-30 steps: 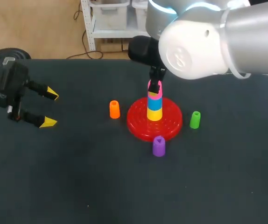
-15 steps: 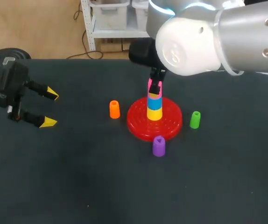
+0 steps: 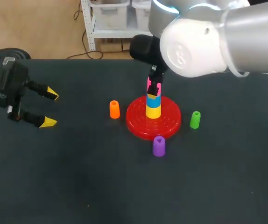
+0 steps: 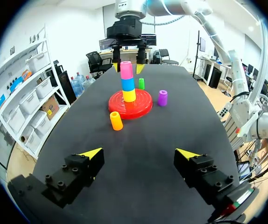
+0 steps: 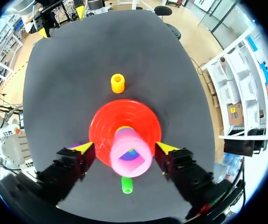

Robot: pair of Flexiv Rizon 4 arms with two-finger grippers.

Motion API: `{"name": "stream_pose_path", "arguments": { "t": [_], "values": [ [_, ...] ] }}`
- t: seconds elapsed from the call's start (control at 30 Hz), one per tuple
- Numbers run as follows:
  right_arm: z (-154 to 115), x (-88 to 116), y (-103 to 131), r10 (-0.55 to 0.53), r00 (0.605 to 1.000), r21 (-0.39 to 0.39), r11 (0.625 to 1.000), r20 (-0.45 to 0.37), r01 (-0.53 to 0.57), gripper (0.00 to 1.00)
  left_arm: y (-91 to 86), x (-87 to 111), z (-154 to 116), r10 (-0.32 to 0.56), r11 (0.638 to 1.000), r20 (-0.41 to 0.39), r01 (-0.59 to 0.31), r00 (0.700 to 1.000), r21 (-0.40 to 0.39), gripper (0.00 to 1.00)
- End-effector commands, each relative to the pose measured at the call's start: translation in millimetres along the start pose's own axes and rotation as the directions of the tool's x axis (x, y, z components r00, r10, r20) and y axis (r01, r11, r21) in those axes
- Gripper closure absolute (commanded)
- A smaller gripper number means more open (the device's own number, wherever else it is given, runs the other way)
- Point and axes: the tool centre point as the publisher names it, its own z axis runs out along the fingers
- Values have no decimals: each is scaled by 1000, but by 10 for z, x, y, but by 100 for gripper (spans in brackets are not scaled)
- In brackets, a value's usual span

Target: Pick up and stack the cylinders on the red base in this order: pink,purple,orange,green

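- Straddling the pink cylinder [image 5: 130, 158] atop the stack [image 3: 153, 106] on the red base [image 5: 105, 125], right hand [image 5: 123, 149] is spread, not touching it: placement looks done.
- Left hand [image 4: 138, 153] spread, parked well apart.

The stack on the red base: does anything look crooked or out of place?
Nothing is crooked: the pink cylinder sits straight on top, between the open fingers of the right gripper. The odd thing is that a blue cylinder and a yellow cylinder lie under it, above the red base.
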Motion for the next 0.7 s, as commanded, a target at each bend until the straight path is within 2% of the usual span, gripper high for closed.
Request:
{"name": "stream_pose_path", "arguments": {
  "t": [0.03, 0.13, 0.27, 0.47, 0.57, 0.7],
  "values": [
    [-37, 65, 64, 3, 1000, 18, 1000, 10, -3, 0, -2, 14, 5, 3, 1000, 4, -3, 1000, -2, 0],
    [-130, 64, 72, 5, 1000, 46, 999, 28, -6, 0, -2, 14, 5, 3, 1000, 4, -3, 1000, -2, 0],
    [-397, 71, 140, 6, 998, 103, 995, 65, -13, 0, -2, 14, 5, 3, 1000, 4, -3, 1000, -2, 0],
    [-610, 113, 403, 4, 996, 134, 991, 87, -16, 0, -2, 14, 5, 3, 1000, 4, -3, 1000, -2, 0],
    [-635, 159, 563, 14, 995, 135, 990, 97, -28, 0, -2, 14, 5, 3, 1000, 4, -3, 1000, -2, 0],
    [-473, 225, 746, 43, 996, 95, 994, 84, -51, 0, -2, 14, 5, 3, 1000, 4, -3, 1000, -2, 0]
  ]
}}
